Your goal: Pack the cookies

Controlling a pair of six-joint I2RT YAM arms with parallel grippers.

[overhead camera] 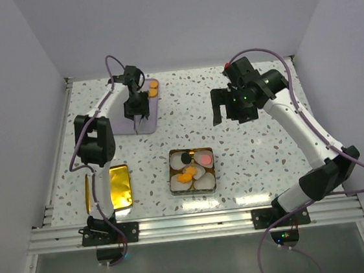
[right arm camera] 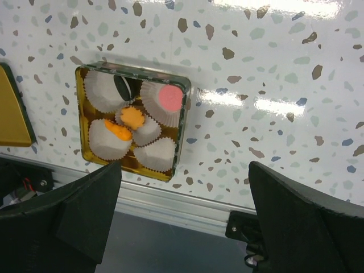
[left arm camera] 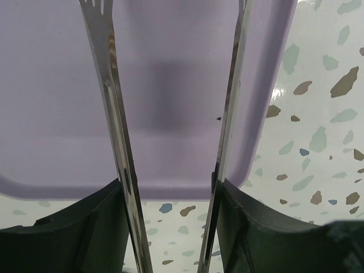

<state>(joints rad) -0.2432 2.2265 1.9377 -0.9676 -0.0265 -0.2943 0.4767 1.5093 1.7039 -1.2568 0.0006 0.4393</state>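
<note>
Two orange cookies (overhead camera: 153,87) lie at the far right corner of a purple tray (overhead camera: 151,115). My left gripper (overhead camera: 138,114) hangs over the tray's near end, holding metal tongs (left arm camera: 111,114). The tong arms stand apart over bare purple tray (left arm camera: 170,68) with nothing between them. A square tin (overhead camera: 171,174) sits at the table's middle front and holds white paper cups. In it lie a black cookie (right arm camera: 122,86), a pinkish-red cookie (right arm camera: 169,98) and two orange cookies (right arm camera: 132,116). My right gripper (overhead camera: 221,109) hovers open and empty, high up, to the right of the tray.
A gold lid (overhead camera: 120,185) lies left of the tin near the front edge, its corner showing as a gold lid (right arm camera: 11,114) in the right wrist view. An aluminium rail (overhead camera: 191,223) runs along the table's front. White walls close in three sides.
</note>
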